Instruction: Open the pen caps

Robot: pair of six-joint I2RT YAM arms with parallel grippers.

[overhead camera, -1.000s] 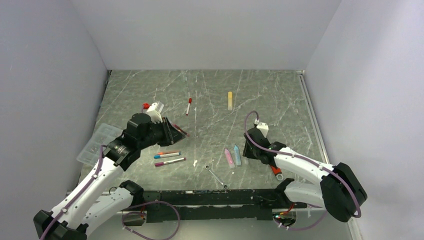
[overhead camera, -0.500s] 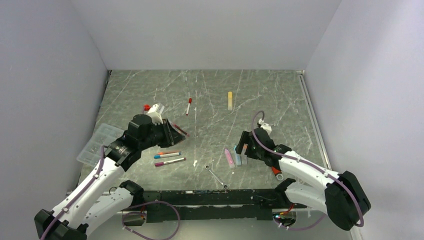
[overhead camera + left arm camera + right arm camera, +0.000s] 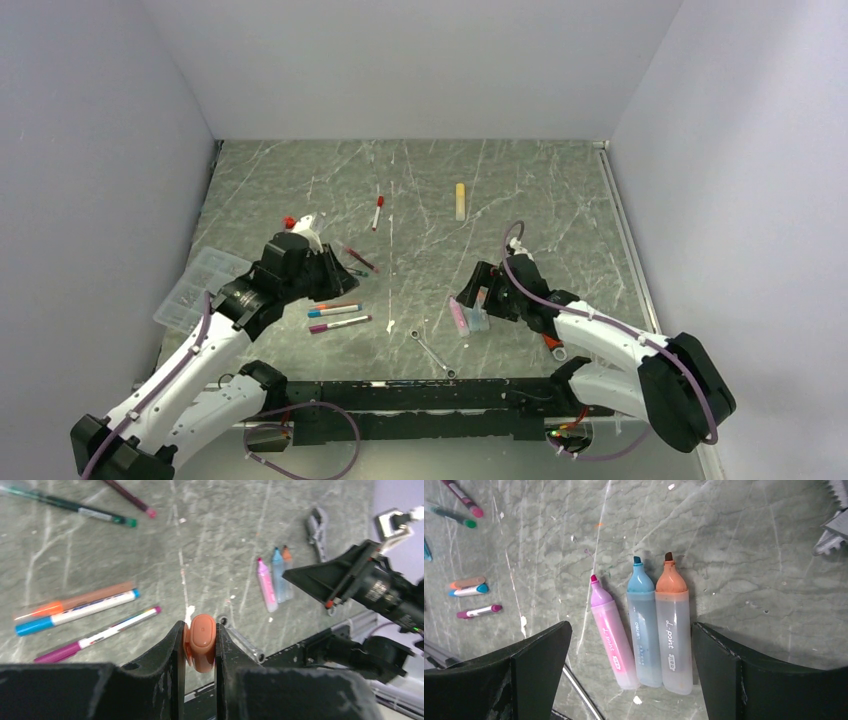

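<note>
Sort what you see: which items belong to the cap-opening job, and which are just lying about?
Job: orange cap, left gripper holding it, pink highlighter, blue highlighter, orange highlighter, yellow highlighter, thin markers.
Lying about: silver wrench, clear plastic tray.

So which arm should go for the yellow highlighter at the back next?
Right, probably. The right gripper is open and empty over three uncapped highlighters, and the yellow highlighter lies nearer it. The left gripper is shut on an orange cap.
</note>
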